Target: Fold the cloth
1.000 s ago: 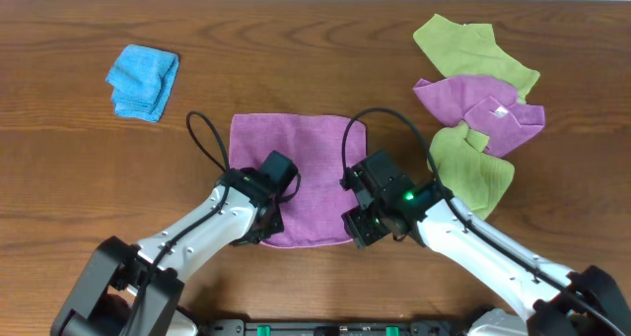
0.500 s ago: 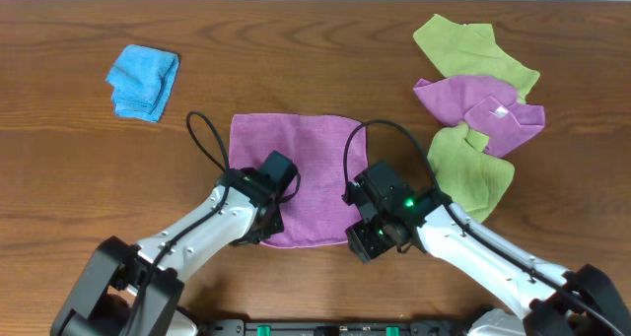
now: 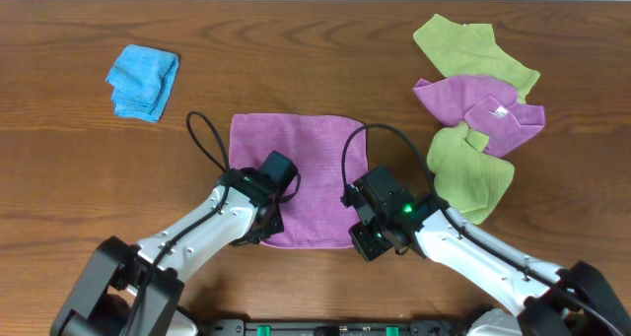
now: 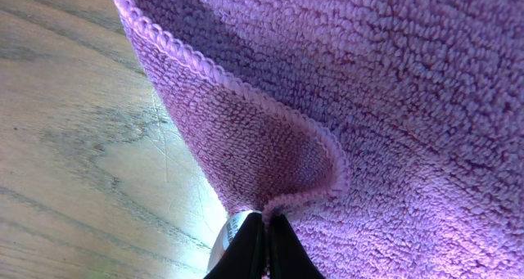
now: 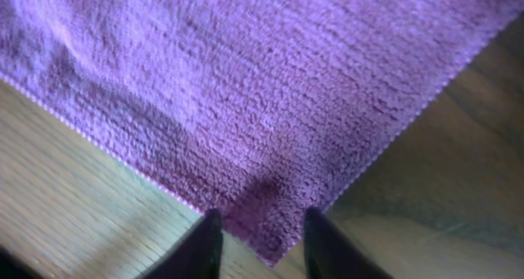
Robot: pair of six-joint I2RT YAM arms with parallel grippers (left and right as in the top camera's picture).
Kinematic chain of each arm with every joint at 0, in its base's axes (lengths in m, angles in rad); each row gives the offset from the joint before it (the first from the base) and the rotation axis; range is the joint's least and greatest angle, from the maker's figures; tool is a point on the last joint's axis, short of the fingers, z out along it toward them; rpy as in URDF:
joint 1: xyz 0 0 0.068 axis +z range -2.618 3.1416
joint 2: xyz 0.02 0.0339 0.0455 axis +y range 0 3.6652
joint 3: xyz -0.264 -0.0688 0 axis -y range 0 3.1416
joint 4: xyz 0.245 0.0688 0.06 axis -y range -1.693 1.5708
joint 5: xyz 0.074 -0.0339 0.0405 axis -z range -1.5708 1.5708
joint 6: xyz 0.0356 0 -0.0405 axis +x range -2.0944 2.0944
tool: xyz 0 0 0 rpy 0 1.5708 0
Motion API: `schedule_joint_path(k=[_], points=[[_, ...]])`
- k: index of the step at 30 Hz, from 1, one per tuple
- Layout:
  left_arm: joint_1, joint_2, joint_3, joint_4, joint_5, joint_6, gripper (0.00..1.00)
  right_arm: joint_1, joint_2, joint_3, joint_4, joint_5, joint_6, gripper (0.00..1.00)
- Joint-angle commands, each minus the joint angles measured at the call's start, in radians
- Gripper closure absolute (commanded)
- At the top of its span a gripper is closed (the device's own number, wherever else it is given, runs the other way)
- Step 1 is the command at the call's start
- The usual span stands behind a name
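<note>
A purple cloth [image 3: 296, 173] lies flat on the wooden table in the overhead view. My left gripper [image 3: 264, 228] is at its near left corner, shut on the cloth's edge, which shows pinched and curled up in the left wrist view [image 4: 270, 148]; the fingertips [image 4: 264, 230] meet there. My right gripper [image 3: 363, 239] is at the near right corner. In the right wrist view its fingers [image 5: 260, 234] are open, one on each side of the cloth's corner [image 5: 270, 132], which lies flat between them.
A folded blue cloth [image 3: 144, 82] lies at the far left. A pile of green and purple cloths [image 3: 478, 109] lies at the right, close to my right arm. The table's front edge is well behind both grippers.
My right gripper has moved slightly toward the table's front edge and settled over the cloth's near right corner. The left gripper and the cloth have not moved.
</note>
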Motion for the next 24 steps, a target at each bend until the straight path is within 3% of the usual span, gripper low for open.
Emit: schedule_joint_path(k=[1, 2, 7, 9, 10, 12, 13, 24], points=[[0.004, -0.008, 0.012, -0.004, -0.025, -0.004, 0.94, 0.006, 0.004, -0.003, 0.006, 0.006, 0.005, 0.91], [0.004, -0.008, 0.012, -0.004, -0.025, -0.004, 0.94, 0.006, 0.004, -0.002, 0.008, 0.006, 0.007, 0.98], [0.004, -0.012, 0.012, -0.005, -0.025, -0.004, 0.94, 0.006, 0.004, 0.001, 0.009, 0.006, 0.014, 0.98], [0.004, -0.018, 0.012, -0.006, -0.025, -0.004, 0.94, 0.006, 0.004, 0.003, 0.008, 0.006, 0.013, 0.81], [0.004, -0.019, 0.012, -0.007, -0.024, -0.004, 0.94, 0.006, 0.003, 0.007, 0.003, 0.006, 0.004, 0.77], [0.004, -0.020, 0.012, -0.012, -0.025, -0.004, 0.94, 0.006, -0.003, 0.021, -0.021, 0.007, -0.029, 0.58], [0.004, -0.020, 0.012, -0.016, -0.025, -0.004, 0.94, 0.006, -0.010, 0.029, -0.035, 0.015, -0.042, 0.55], [0.004, -0.020, 0.012, -0.012, -0.025, -0.004, 0.94, 0.044, -0.050, 0.034, -0.083, 0.130, -0.103, 0.54]])
